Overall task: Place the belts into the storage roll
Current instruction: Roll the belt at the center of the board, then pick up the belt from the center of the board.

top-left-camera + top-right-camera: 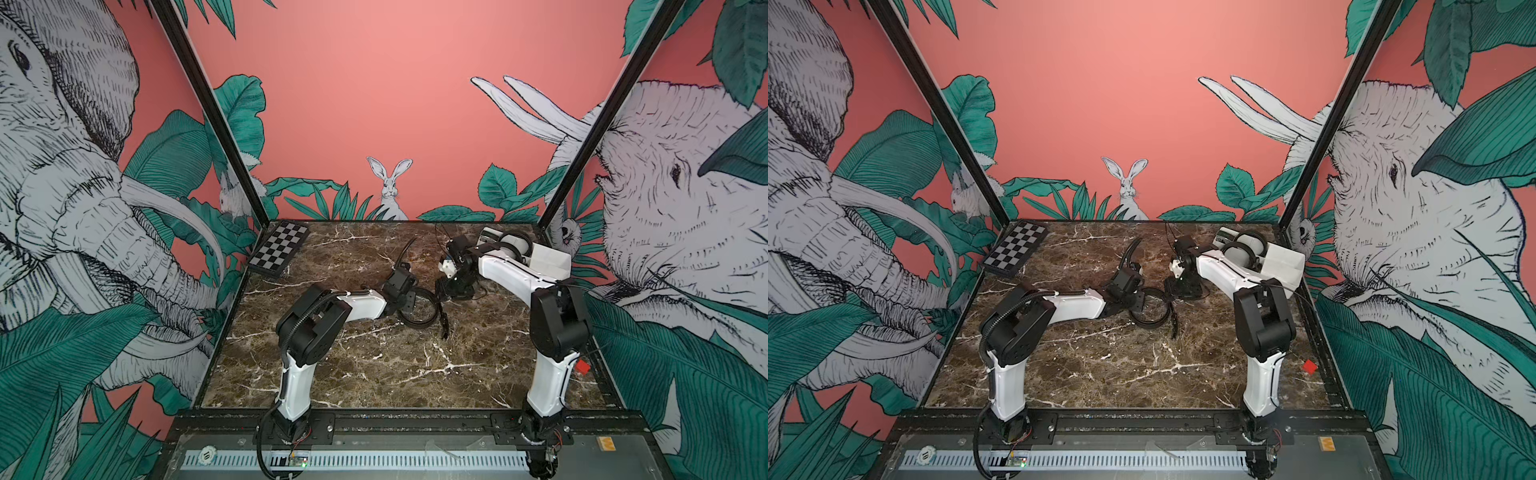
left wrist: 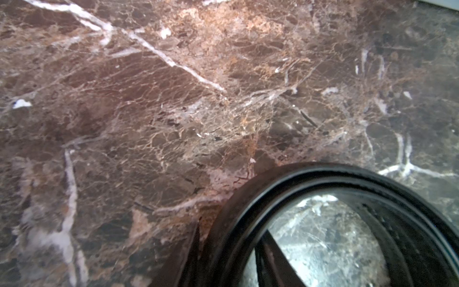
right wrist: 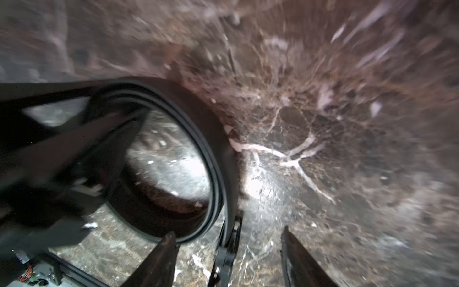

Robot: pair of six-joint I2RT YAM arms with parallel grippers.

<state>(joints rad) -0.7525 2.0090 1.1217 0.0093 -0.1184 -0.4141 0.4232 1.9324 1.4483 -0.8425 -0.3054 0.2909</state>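
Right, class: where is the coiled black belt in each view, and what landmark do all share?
In a top view: coiled belt near the centre of the marble tabletop.
In a top view: coiled belt, same spot.
Left wrist: coiled belt close, cut by frame.
Right wrist: coiled belt close, blurred.
Shared: the marble tabletop.

Black belt (image 1: 415,324), brown white-veined marble table (image 1: 374,374), black-and-white checkerboard (image 1: 280,248).
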